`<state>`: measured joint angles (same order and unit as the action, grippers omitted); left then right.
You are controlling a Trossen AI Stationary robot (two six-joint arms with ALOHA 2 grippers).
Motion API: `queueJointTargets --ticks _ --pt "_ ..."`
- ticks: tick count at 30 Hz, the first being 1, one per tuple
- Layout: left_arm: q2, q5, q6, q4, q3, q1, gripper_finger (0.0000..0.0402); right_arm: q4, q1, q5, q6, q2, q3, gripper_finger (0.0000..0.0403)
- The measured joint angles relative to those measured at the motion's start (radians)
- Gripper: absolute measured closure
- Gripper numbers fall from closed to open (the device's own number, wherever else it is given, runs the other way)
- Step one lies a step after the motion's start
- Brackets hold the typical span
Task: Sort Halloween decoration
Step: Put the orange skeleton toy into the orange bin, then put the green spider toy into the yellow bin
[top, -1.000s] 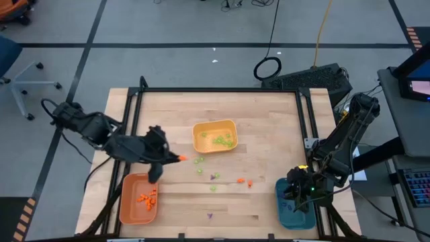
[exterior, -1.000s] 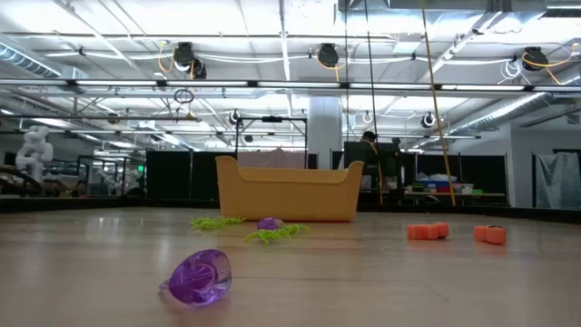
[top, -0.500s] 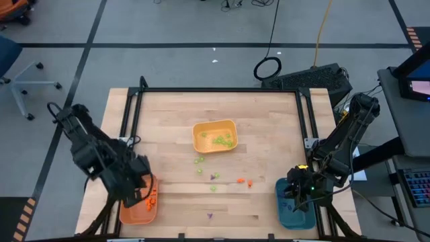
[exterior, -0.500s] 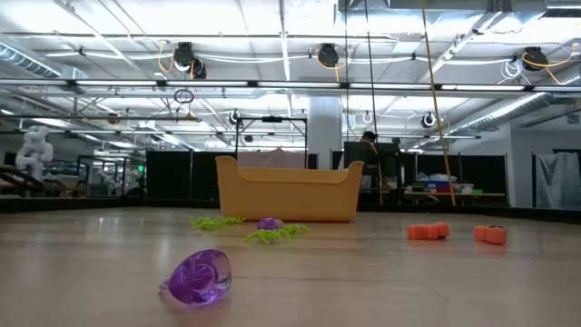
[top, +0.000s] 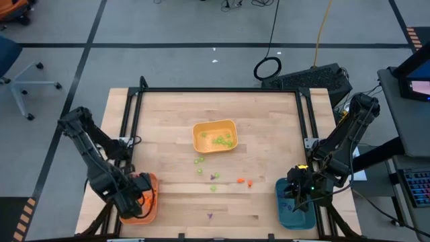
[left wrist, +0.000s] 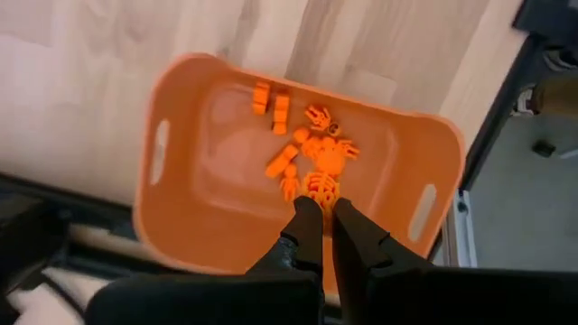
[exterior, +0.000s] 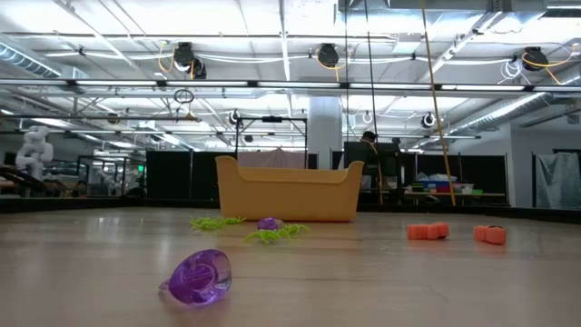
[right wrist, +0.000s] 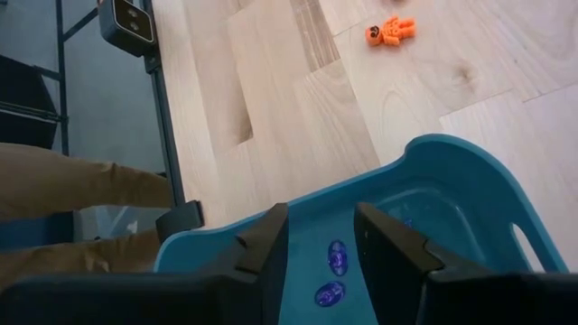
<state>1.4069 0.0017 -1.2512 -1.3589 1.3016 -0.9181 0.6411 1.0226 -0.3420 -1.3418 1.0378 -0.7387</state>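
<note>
Left hand [left wrist: 325,209]: fingers closed on a small orange piece, hanging over the orange tray [left wrist: 194,194] at the counter's front left corner, tips just above a heap of orange pieces [left wrist: 312,153].

Right hand [right wrist: 321,239]: fingers parted and empty, hovering over the teal tray [right wrist: 452,181] at the front right corner; two purple pieces [right wrist: 332,271] lie in the tray below.

Orange tray contents: a cluster of small orange decorations, sorted.

Yellow tray [top: 199,140]: mid-counter, holding several light green pieces [top: 222,140].

Loose pieces on the counter [top: 269,128]: a few green ones [top: 199,161] just in front of the yellow tray, a purple one [top: 215,176] among them, two orange ones [top: 245,181] toward the right, another purple one [top: 209,216] near the front edge (the low view shows a purple ring-like piece closest to the camera).

Progress: partly done, by my reading. Each tray already holds its own colour, yet about eight pieces remain scattered between the trays.

What is left: gathering the stray green, purple and orange pieces into the yellow, teal and orange trays.
</note>
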Motion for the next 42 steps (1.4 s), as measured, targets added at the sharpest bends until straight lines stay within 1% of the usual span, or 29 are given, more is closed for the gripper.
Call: queueJointTargets --ticks 4,7,9,12,15,18,21,24,27,29,31,33,35,38,40,42 --pt "0.000 0.024 0.000 0.116 -0.102 -0.001 0.0398 -0.001 0.000 0.000 -0.004 0.000 0.000 0.0285" --pt "0.000 0.055 -0.001 0.197 -0.162 -0.001 0.0398 -0.010 0.000 0.007 -0.043 0.000 0.000 0.0285" --pt "0.000 0.056 -0.006 0.233 -0.196 -0.001 0.0395 -0.011 0.000 0.032 -0.075 0.000 0.000 0.0285" --pt "0.000 0.060 -0.054 0.239 -0.225 0.000 0.0381 -0.012 0.000 0.057 -0.085 0.000 0.000 0.0285" --pt "0.000 0.062 -0.083 0.222 -0.230 0.000 0.0356 -0.019 0.000 0.058 -0.086 0.000 0.000 0.0285" --pt "0.000 0.062 -0.110 0.190 -0.230 0.000 0.0323 -0.032 0.000 0.057 -0.086 0.000 0.000 0.0285" --pt "0.000 0.063 -0.121 0.189 -0.230 0.000 0.0283 -0.039 0.000 0.057 -0.087 0.000 0.000 0.0285" --pt "0.000 0.083 -0.176 0.189 -0.228 0.000 0.0238 -0.039 0.000 0.057 -0.096 0.000 0.000 0.0285" --pt "0.000 0.134 -0.258 0.187 -0.202 0.007 0.0197 -0.039 0.000 0.057 -0.098 0.000 0.000 0.0285" --pt "0.000 0.198 -0.330 0.171 -0.168 0.025 0.0180 -0.039 0.000 0.057 -0.108 0.000 0.000 0.0285" --pt "0.000 0.240 -0.374 0.144 -0.116 0.045 0.0177 -0.039 0.000 0.056 -0.112 0.000 0.000 0.0285" --pt "-0.001 0.243 -0.391 0.133 -0.050 0.064 0.0186 -0.039 -0.001 0.056 -0.112 0.000 0.000 0.0285" --pt "-0.001 0.214 -0.386 0.112 0.023 0.084 0.0200 -0.038 -0.001 0.056 -0.112 0.000 0.000 0.0285" --pt "-0.002 0.096 -0.360 0.053 0.126 0.129 0.0223 -0.030 -0.002 0.056 -0.112 0.000 0.000 0.0285" --pt "-0.002 0.016 -0.311 0.030 0.175 0.167 0.0235 -0.028 -0.008 0.056 -0.111 0.000 0.000 0.0285" --pt "-0.002 -0.041 -0.240 0.021 0.198 0.211 0.0243 -0.029 -0.016 0.056 -0.108 0.000 0.000 0.0285"
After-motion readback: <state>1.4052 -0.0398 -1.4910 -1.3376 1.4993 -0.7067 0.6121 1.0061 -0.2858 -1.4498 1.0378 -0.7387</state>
